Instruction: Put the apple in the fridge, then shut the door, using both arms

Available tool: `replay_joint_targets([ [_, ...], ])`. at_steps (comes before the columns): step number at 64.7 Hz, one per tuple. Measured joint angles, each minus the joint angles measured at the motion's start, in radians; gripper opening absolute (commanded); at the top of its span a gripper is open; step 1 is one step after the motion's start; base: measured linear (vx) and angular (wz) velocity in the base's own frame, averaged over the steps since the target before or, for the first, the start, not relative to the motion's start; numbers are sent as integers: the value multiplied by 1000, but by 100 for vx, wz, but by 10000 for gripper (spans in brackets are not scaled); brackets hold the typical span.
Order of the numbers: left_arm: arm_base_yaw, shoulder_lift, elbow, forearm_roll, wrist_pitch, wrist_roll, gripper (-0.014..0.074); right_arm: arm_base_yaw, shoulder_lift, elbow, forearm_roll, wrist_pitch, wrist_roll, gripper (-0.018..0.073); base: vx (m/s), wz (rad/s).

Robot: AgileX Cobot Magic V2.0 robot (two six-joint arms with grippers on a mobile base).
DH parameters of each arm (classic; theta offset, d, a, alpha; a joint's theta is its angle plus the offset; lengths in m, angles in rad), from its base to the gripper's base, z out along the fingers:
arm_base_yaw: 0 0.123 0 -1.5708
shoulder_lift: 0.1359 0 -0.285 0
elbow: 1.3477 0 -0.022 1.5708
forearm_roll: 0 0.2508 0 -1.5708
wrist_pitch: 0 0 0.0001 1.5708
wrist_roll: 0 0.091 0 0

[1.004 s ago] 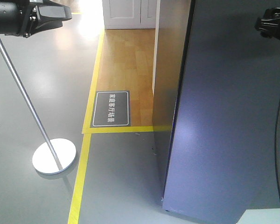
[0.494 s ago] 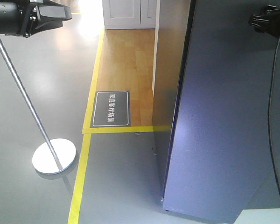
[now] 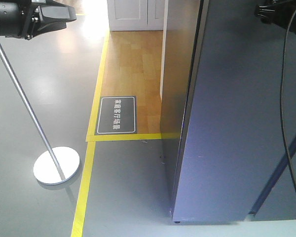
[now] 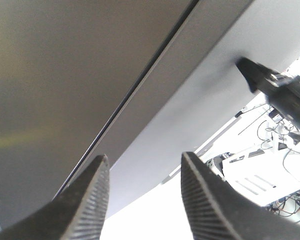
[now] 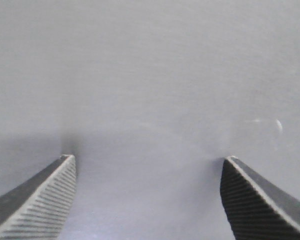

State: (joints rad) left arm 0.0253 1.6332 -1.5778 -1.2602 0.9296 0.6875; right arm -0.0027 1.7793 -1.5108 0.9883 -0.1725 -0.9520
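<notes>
The fridge (image 3: pixel 180 74) stood as a tall dark grey block at the right of the front view, and its door (image 3: pixel 237 128), the broad flat panel facing the camera, looked nearly or fully shut against it, with only a thin dark seam between the two in the left wrist view. The apple was in none of the views, so presumably it was already inside. I judged the door stiff, heavy and smooth, with no grip on this face, so it wanted a flat push near its free edge rather than a pinch. The floor (image 3: pixel 123 187) was glossy grey, crossed by yellow tape (image 3: pixel 86 182), with a wooden patch (image 3: pixel 133 64) beyond and a dark sign (image 3: pixel 117 115) set in it; a white round-footed stand (image 3: pixel 56 165) stood well to the left. The right hand (image 5: pixel 147 197) was spread wide, its ribbed fingertips (image 5: pixel 45 195) touching or just short of the grey panel. The left hand (image 4: pixel 145 200) was open and empty, held well to the left of the seam.
</notes>
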Motion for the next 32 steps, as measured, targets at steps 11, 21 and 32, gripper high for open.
replay_joint_targets([
  [11, 0, 0, 0, 0, -1, 0, 335, -3, 15, -18, -1, 7, -4, 577, 0, 0],
  [21, 0, 0, 0, 0, -2, 0, 335, -6, 11, -22, -1, 24, -16, 564, 0, 0],
  [32, 0, 0, 0, 1, -6, 0, 333, -2, -12, -25, -12, 162, -41, 473, 0, 0],
])
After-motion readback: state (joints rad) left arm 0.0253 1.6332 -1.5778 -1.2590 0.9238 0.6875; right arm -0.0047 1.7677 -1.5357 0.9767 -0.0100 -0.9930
